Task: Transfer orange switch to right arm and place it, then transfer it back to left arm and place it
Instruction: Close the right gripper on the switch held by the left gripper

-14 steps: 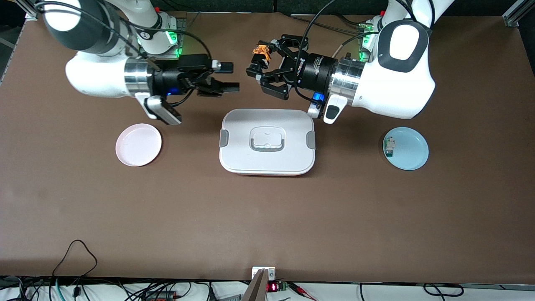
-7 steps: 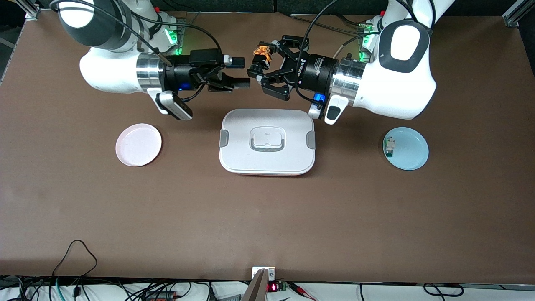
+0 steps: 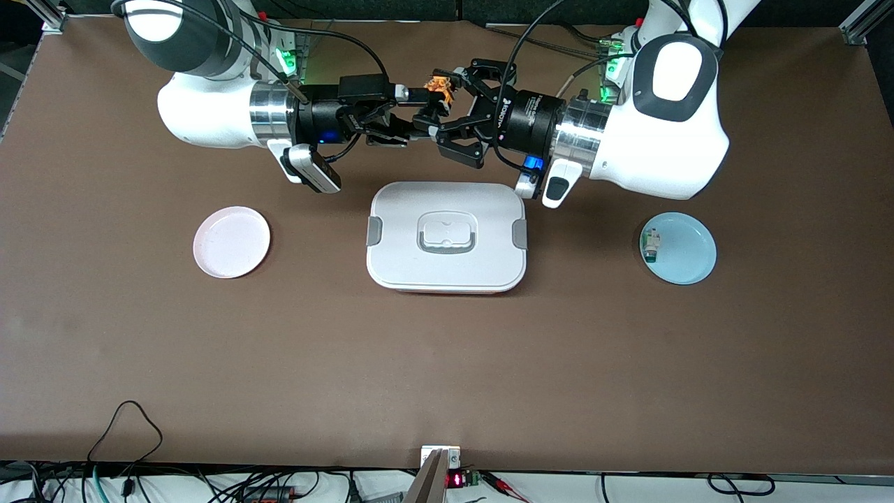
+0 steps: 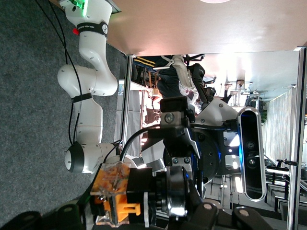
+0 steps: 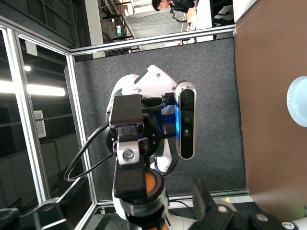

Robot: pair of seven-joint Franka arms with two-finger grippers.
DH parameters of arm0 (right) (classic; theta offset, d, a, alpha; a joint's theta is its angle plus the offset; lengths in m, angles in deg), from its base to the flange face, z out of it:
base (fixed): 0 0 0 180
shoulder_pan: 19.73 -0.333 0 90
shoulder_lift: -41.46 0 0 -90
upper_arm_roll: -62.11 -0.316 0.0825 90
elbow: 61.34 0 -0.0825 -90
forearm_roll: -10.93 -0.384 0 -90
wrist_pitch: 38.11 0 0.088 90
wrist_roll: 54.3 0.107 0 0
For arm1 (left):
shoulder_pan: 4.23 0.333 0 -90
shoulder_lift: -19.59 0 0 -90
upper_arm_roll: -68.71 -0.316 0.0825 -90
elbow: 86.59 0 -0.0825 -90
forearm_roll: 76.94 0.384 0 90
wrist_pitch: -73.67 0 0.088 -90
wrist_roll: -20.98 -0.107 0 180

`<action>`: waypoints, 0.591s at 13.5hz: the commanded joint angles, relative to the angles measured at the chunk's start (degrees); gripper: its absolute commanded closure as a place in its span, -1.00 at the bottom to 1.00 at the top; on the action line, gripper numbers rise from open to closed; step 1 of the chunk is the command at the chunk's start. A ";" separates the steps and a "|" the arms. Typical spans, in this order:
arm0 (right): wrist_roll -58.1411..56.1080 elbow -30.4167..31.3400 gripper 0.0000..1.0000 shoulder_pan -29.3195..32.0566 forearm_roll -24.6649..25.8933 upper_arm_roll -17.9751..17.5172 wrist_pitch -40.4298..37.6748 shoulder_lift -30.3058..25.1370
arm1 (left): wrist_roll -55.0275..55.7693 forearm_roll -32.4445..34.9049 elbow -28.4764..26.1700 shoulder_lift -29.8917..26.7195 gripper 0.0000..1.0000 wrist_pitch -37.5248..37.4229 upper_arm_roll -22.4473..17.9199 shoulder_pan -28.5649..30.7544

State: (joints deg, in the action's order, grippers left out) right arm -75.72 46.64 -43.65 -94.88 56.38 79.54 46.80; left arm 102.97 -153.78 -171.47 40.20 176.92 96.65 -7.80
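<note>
A: Two glossy white arms meet over the brown matte worktop point(image 3: 447, 363), above the strip between the box point(image 3: 447, 237) and the robots' bases. What does each carry?

B: The left end effector point(image 3: 441, 105), black and multi-fingered, is clamped on the switch point(image 3: 438, 85). The part shows as a stubby black body with an orange cap under a clear cover; in the left wrist view the switch point(image 4: 115, 194) fills the lower frame, held between dark fingers point(image 4: 62, 218).

A: And the right end effector point(image 3: 412, 115)?

B: Its two slim black fingers stand apart, one on each side of the switch's black body. From these views I cannot tell whether they touch it. In the right wrist view the switch point(image 5: 144, 184) appears at a slant, a round orange face under a black block.

A: Which way does the switch point?

B: Its long axis looks roughly level, running across the line between the two end effectors, black end toward the box.

A: The box?

B: A white rounded-rectangular lid, smooth plastic, grey clips at both short ends, a grey-outlined recessed handle in the middle and a thin red edge at the base. It sits nearer the camera than both end effectors, neither of which touches it.

A: Anything else?

B: A pink plate point(image 3: 231, 242) toward the right arm's end; a blue plate point(image 3: 688, 251) toward the left arm's end, holding a white part point(image 3: 651, 244).
</note>
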 commanded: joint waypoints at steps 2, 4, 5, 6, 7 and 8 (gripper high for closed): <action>-2.76 0.83 -0.33 -0.60 -1.32 0.10 1.09 -0.60 | 1.15 -0.77 1.13 0.23 0.73 0.10 0.00 -0.12; -4.07 0.57 0.13 -0.60 -1.32 0.10 1.09 -0.69 | 1.15 -0.77 1.13 0.23 0.73 0.10 0.00 -0.12; -4.16 0.57 0.20 -0.60 -1.41 0.10 1.09 -0.69 | 1.15 -0.77 1.13 0.23 0.73 0.02 0.00 -0.04; -4.17 0.57 0.24 -0.60 -1.50 0.10 1.18 -0.69 | 1.15 -0.77 1.13 0.23 0.73 0.02 0.00 -0.04; -4.25 0.57 0.29 -0.60 -1.41 0.10 1.44 -0.77 | 1.15 -0.77 1.13 0.23 0.73 0.02 0.00 -0.04; -4.34 0.57 0.36 -0.60 -1.41 0.10 1.79 -0.69 | 1.15 -0.77 1.13 0.23 0.73 0.02 0.00 -0.04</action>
State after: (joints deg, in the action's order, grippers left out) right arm -78.52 46.74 -43.75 -95.34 56.40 79.92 46.76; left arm 102.93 -153.81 -171.42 40.23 176.95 96.62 -7.79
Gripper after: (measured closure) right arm 0.612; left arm 0.278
